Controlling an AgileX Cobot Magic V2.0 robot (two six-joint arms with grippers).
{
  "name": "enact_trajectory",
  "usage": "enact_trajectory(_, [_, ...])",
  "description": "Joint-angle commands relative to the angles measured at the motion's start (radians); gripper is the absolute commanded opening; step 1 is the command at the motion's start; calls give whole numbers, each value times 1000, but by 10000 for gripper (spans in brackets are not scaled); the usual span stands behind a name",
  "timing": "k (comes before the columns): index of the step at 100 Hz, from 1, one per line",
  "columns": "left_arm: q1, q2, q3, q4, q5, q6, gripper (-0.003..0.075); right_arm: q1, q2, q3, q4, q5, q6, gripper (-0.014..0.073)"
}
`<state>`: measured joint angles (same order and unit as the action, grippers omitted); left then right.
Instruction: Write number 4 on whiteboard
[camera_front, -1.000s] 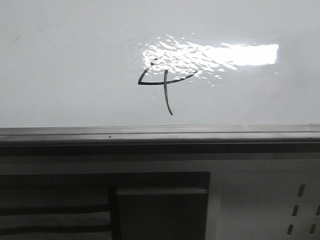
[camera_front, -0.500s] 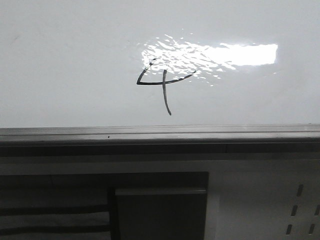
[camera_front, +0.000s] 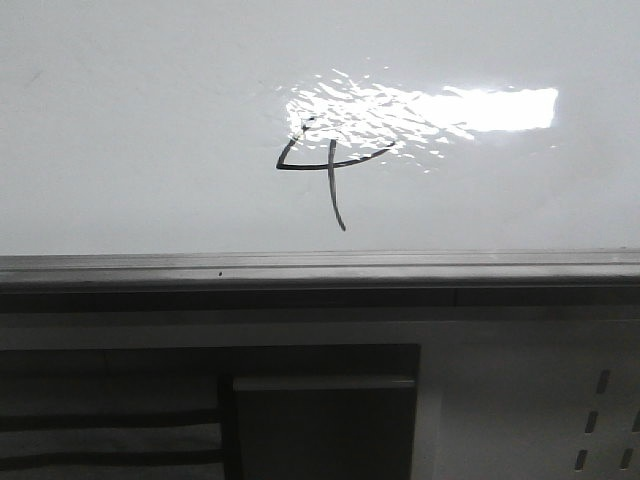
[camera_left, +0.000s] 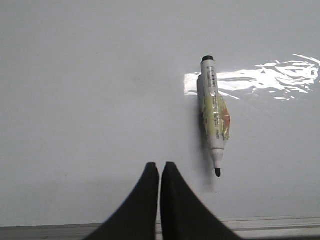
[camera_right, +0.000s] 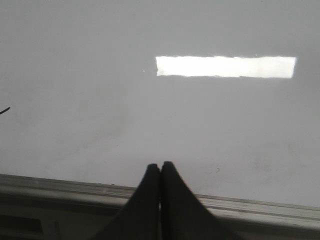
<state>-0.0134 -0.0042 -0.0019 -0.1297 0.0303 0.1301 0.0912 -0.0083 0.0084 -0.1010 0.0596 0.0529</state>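
The number 4 (camera_front: 330, 165) is drawn in thin black lines on the glossy whiteboard (camera_front: 150, 130), just below a bright glare patch. No gripper shows in the front view. In the left wrist view a white marker (camera_left: 214, 117) with a yellow label lies uncapped on the whiteboard (camera_left: 90, 90), tip toward the frame edge. My left gripper (camera_left: 159, 166) is shut and empty, apart from the marker, beside its tip. My right gripper (camera_right: 160, 165) is shut and empty over the whiteboard (camera_right: 100, 110) near its frame; a short black stroke end (camera_right: 4, 110) shows at the view's edge.
The whiteboard's grey metal frame edge (camera_front: 320, 268) runs across the front view, and shows in both wrist views (camera_left: 280, 223) (camera_right: 260, 207). Below it stands a grey cabinet panel with slots (camera_front: 590, 420) and a dark recess (camera_front: 320, 420).
The front view shifted slightly left half a second ago and is back where it was. The drawn 4 is unchanged.
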Motion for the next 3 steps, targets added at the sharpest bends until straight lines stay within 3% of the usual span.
enact_trajectory(1, [0,-27,27,-8,-85,-12,-20,-7,-23,20,-1,-76,-2,-71])
enact_trajectory(3, [0,-27,27,-8,-85,-12,-20,-7,-23,20,-1,-76,-2,-71])
